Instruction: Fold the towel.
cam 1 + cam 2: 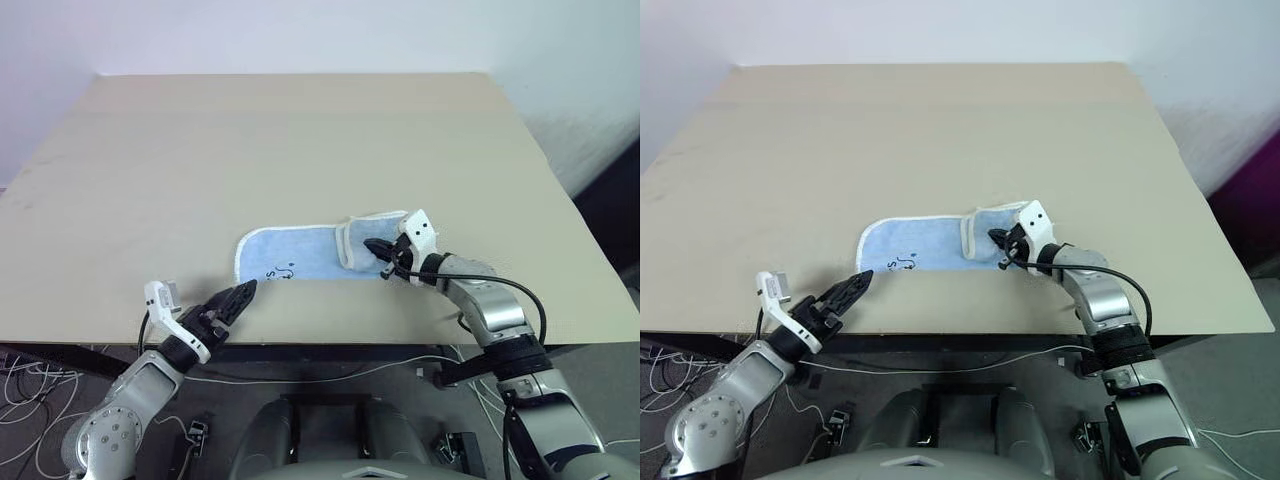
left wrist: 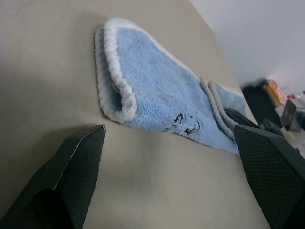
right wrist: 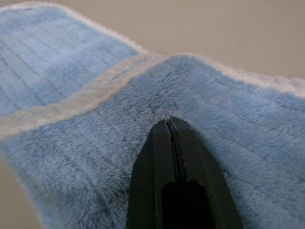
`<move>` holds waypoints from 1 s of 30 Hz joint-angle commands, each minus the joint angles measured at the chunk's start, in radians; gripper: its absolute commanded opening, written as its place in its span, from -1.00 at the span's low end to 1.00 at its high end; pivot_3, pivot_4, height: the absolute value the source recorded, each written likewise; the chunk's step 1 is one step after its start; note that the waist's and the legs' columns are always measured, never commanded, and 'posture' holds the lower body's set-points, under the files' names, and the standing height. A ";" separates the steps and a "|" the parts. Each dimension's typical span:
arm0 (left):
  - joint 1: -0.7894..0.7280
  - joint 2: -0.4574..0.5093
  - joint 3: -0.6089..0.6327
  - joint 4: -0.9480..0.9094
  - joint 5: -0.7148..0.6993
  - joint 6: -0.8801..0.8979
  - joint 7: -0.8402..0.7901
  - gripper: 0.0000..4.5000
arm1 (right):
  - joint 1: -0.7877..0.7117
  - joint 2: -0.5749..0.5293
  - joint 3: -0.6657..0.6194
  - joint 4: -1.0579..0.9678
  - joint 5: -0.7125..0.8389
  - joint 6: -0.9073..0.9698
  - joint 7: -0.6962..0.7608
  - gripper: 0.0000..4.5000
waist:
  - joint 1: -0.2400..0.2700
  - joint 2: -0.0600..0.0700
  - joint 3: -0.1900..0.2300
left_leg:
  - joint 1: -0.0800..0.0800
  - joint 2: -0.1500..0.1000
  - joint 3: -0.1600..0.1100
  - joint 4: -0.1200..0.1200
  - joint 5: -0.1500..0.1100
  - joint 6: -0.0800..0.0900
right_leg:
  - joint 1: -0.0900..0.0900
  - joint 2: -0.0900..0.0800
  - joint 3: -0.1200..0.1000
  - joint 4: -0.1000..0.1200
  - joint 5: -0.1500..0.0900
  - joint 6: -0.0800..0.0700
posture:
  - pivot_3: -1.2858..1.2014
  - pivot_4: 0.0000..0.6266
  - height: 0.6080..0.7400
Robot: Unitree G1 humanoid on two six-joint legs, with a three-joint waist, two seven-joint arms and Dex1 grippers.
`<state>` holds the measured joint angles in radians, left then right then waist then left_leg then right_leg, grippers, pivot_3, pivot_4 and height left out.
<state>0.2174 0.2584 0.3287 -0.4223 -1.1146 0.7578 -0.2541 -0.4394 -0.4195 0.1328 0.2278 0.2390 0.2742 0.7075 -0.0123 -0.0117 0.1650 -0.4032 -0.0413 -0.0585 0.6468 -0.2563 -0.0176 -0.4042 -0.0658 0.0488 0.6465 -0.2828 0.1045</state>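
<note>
Towel place: the light blue towel [image 1: 300,254] lies flat on the beige surface [image 1: 300,140], close to its near edge, between the two arms.
Towel shape: its left end looks doubled over, with a rounded white-edged fold; its right end is turned back onto the middle as a short flap [image 1: 368,240].
Right gripper [image 1: 380,248]: it rests on the right flap, fingers pressed together. The wrist view shows the tips on the pile, but I cannot tell if cloth is pinched between them.
Left gripper [image 1: 238,298]: its fingers are wide apart and hold nothing, just beside the towel's near left part, not touching it.
Done: I judge the folding is partly made.
Left: the flap is short and looks uneven, so probably one more fold and some flattening.
</note>
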 commanded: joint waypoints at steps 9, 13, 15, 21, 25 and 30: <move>-0.014 -0.049 -0.003 0.047 -0.263 0.080 0.255 1.00 | -0.022 -0.036 -0.150 -0.277 0.130 0.085 0.033 -0.99 | 0.005 0.002 -0.001 | 0.000 -0.001 0.000 0.000 0.000 0.000 | 0.000 -0.001 0.000 0.000 0.000 0.000 | 0.03 -0.52 1.00; -0.059 -0.044 -0.016 0.094 -0.303 0.087 0.302 1.00 | -0.039 -0.034 -0.172 -0.315 0.151 0.108 0.021 -0.99 | 0.015 0.004 -0.002 | 0.000 -0.001 -0.001 0.000 0.000 0.000 | 0.001 -0.001 0.000 -0.001 0.000 0.000 | 0.03 -0.52 1.00; -0.089 -0.039 -0.038 0.122 -0.305 0.106 0.322 1.00 | -0.045 -0.030 -0.178 -0.330 0.159 0.118 0.012 -0.99 | 0.025 0.005 -0.003 | 0.000 -0.002 -0.001 0.001 0.000 0.000 | 0.001 -0.001 0.000 -0.001 0.000 0.000 | 0.03 -0.52 1.00; -0.186 -0.008 -0.107 0.221 -0.223 0.162 0.325 1.00 | -0.038 -0.027 -0.185 -0.357 0.171 0.129 -0.006 -0.99 | 0.058 0.010 -0.004 | 0.007 -0.006 -0.002 0.001 0.000 0.001 | 0.011 -0.003 -0.003 -0.003 -0.001 -0.001 | 0.03 -0.52 1.00; -0.217 -0.013 -0.094 0.241 -0.234 0.169 0.325 1.00 | -0.027 -0.025 -0.180 -0.371 0.173 0.129 -0.017 -0.99 | 0.060 0.013 -0.005 | 0.014 -0.008 -0.005 0.000 -0.001 0.003 | 0.018 -0.006 -0.006 -0.012 -0.002 -0.004 | 0.03 -0.52 1.00; -0.228 -0.023 -0.064 0.252 -0.249 0.157 0.323 0.71 | -0.017 -0.024 -0.178 -0.380 0.174 0.126 -0.026 -1.00 | 0.058 0.013 -0.005 | 0.013 -0.011 -0.007 -0.001 -0.001 0.003 | 0.018 -0.010 -0.007 -0.012 -0.002 -0.004 | 0.03 -0.52 1.00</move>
<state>-0.0167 0.2527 0.2937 -0.2250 -1.3828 0.8949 0.0492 -0.4516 -0.4474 -0.0233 -0.1107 0.3979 0.4077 0.6870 0.0461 0.0016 0.1597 -0.3905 -0.0523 -0.0655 0.6461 -0.2576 -0.0146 -0.3862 -0.0758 0.0419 0.6350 -0.2851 0.1007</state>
